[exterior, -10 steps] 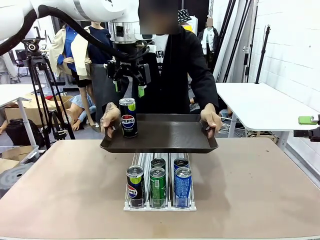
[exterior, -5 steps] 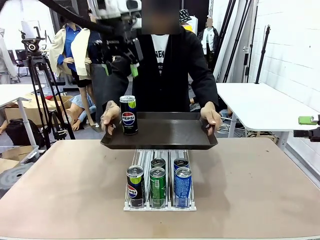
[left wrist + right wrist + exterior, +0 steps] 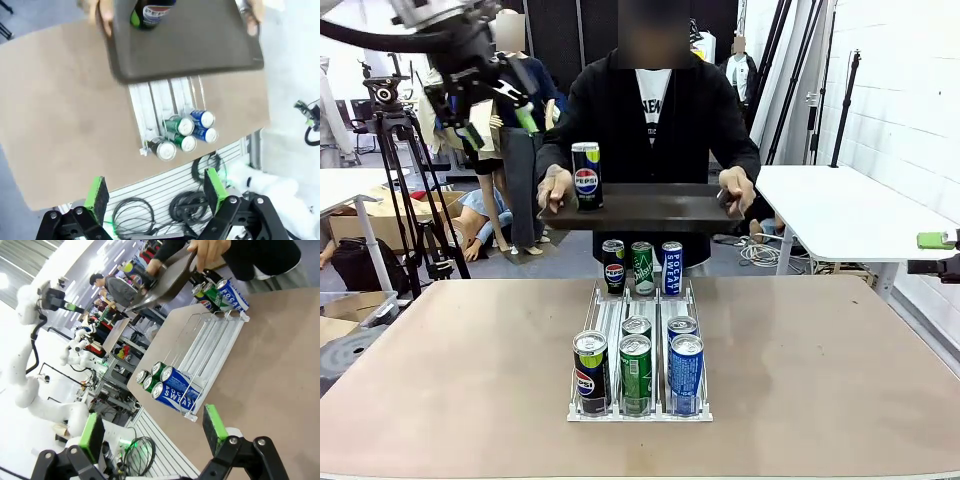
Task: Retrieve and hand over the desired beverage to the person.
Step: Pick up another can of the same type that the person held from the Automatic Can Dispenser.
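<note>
can rack and tray, both grippers empty
wire rack point(image 3: 612, 318) on the table point(image 3: 820, 380), near end: black can point(image 3: 590, 372), green can point(image 3: 635, 373), blue can point(image 3: 685, 372), two more touching behind; far end: three cans point(image 3: 642, 268) upright. beyond, the person point(image 3: 655, 110) holds a dark tray point(image 3: 660, 212) above the far edge, lone pepsi can point(image 3: 586, 176) upright at its left end. left gripper point(image 3: 500, 127) high and left of it, fingers apart; right gripper point(image 3: 154, 432) fingers apart.

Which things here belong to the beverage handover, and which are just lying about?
Job: Pepsi can, dark tray, person, can rack, left gripper.
Lying about: camera tripod, white side table.
</note>
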